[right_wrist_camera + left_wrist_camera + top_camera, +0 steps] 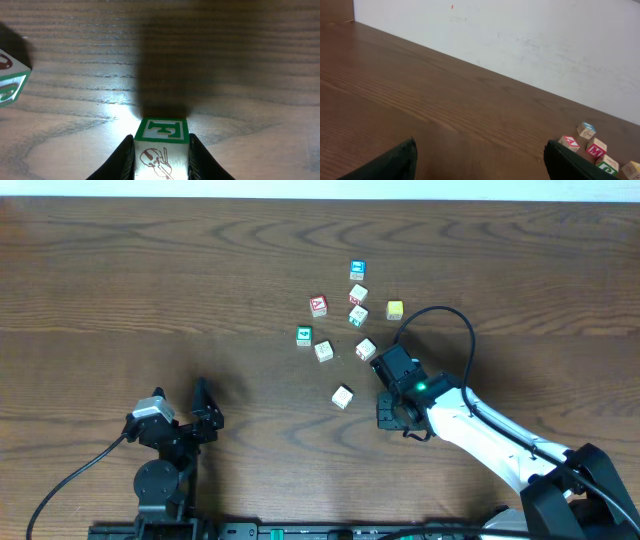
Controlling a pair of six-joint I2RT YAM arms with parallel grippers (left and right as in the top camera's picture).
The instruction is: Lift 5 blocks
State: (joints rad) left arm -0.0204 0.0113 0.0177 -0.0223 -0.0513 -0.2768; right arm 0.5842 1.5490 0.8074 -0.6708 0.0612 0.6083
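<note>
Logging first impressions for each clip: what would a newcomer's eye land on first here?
The right pincer is shut on a small block, whose green-framed letter face and red drawing fill the bottom of the right wrist view. Next come the loose cubes scattered mid-table in the overhead view, with a yellow cube at their right edge. The left pincer gapes open and empty at the lower left.

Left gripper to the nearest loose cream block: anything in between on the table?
Nothing visible. Overhead, only bare table lies between the open left gripper and the nearest cream block. The right gripper, shut on a second block, sits on that cream block's far side, close but apart.
</note>
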